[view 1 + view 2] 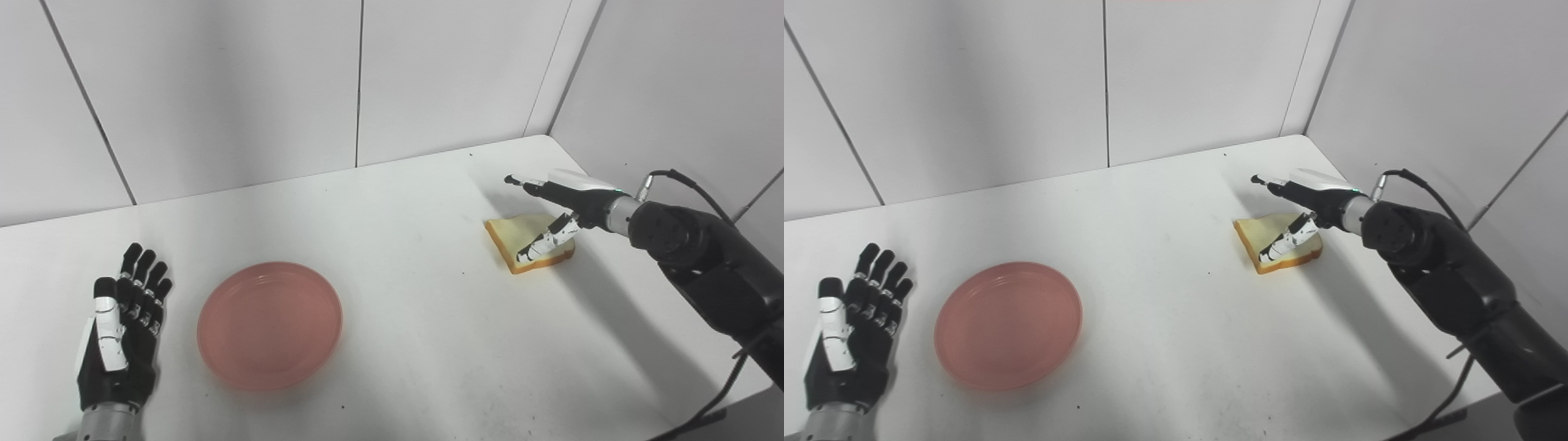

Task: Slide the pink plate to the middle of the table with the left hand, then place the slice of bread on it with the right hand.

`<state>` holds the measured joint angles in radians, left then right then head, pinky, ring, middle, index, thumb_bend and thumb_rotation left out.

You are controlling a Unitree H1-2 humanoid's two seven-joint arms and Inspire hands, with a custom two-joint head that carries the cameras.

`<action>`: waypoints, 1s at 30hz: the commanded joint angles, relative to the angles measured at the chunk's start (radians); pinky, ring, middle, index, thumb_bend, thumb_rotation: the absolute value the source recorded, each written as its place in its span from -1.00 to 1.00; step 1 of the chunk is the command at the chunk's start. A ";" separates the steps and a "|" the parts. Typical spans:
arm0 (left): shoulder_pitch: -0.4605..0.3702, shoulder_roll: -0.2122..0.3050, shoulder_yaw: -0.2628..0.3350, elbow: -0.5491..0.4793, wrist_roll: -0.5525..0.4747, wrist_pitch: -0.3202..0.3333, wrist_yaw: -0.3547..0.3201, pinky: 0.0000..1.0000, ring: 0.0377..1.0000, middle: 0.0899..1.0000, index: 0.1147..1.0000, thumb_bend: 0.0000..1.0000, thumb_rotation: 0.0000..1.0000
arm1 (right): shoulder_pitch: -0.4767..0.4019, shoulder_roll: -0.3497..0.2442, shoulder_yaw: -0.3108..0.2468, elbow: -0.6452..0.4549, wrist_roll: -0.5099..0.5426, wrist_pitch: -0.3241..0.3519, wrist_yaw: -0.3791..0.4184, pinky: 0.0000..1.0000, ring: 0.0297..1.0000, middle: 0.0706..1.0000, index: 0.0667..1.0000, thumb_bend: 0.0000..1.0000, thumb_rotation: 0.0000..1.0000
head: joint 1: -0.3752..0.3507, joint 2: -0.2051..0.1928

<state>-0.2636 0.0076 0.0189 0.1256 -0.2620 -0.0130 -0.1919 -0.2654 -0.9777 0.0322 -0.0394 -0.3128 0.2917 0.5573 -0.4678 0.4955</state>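
Observation:
The pink plate (269, 324) lies flat on the white table (416, 318), left of the middle. My left hand (122, 324) rests open, palm up, just left of the plate and apart from it. The slice of bread (520, 236) lies on the table at the right, toward the back. My right hand (554, 208) hovers over the bread with its fingers (527, 182) stretched out above it and its thumb (545, 239) down over the slice's near edge. It holds nothing.
White panelled walls close the table at the back (361, 79) and at the right (674, 92). The table's front right corner (753, 383) lies under my right arm, where a black cable (710, 410) hangs down.

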 commanded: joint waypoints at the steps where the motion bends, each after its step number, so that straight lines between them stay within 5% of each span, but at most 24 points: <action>1: -0.011 0.004 -0.003 -0.037 -0.004 -0.007 -0.011 0.99 0.95 0.98 0.91 0.48 1.00 | -0.046 -0.050 -0.004 -0.012 -0.019 -0.029 0.003 0.98 1.00 1.00 0.99 1.00 -0.44 | 0.000 0.001; 12: -0.008 0.003 -0.009 -0.038 -0.011 -0.007 -0.017 1.00 0.99 1.00 0.91 0.47 1.00 | -0.101 -0.082 0.078 -0.028 -0.138 0.021 0.087 1.00 1.00 1.00 1.00 1.00 -0.53 | 0.002 -0.002; 30: -0.002 -0.003 -0.011 -0.069 -0.003 0.030 -0.006 1.00 0.99 1.00 0.92 0.44 1.00 | -0.167 -0.056 0.192 -0.001 -0.294 -0.008 0.151 1.00 1.00 1.00 1.00 1.00 -0.69 | 0.005 0.002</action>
<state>-0.2570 0.0034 0.0102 0.0809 -0.2642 0.0255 -0.1916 -0.3931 -1.0050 0.2336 -0.0362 -0.5854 0.2927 0.7112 -0.4633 0.4970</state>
